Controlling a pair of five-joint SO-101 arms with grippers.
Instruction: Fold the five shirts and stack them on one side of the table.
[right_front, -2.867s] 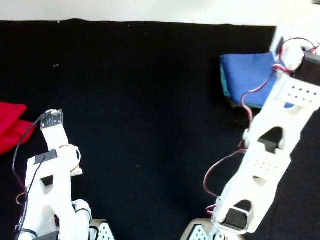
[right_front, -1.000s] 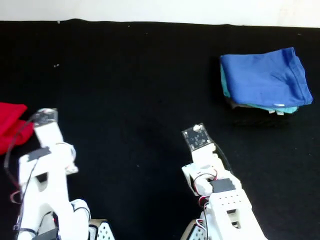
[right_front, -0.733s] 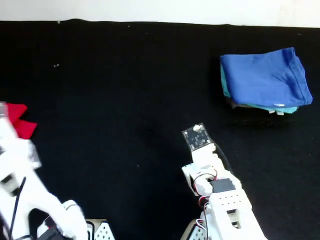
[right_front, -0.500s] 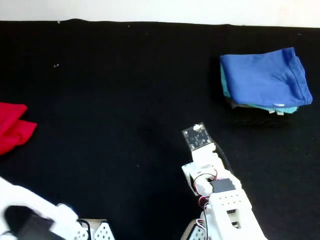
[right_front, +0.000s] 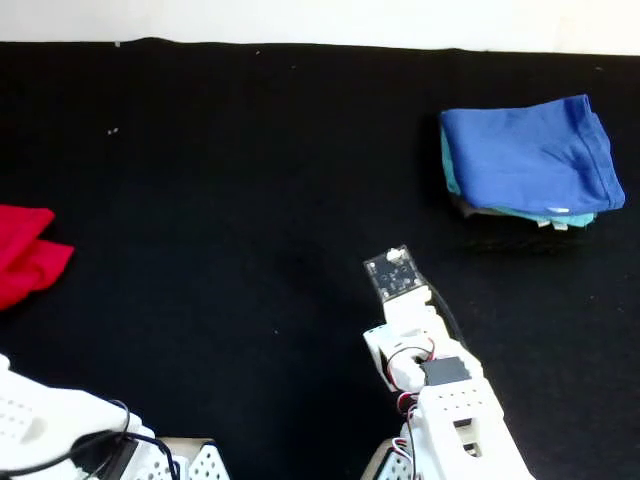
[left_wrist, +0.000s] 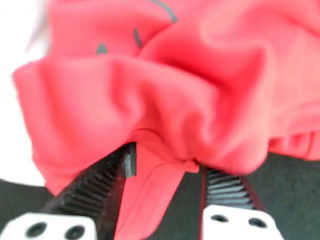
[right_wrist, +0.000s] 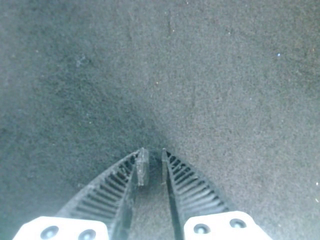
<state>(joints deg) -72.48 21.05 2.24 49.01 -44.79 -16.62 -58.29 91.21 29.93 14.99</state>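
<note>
1. Where the black table meets its left edge, the red shirt lies crumpled and unfolded, partly cut off by the view's edge.
2. Left gripper: jaws spread wide, red shirt fabric bunched at the fingertips and running down between them.
3. Left arm: low at the near left corner in the high view.
4. Right arm: near edge, right of centre. Right gripper: fingers drawn together, a sliver of gap, gripping nothing, over bare table.
5. Stack of folded shirts: far right, blue shirt on top, teal shirt edge showing beneath, well apart from both arms.
</note>
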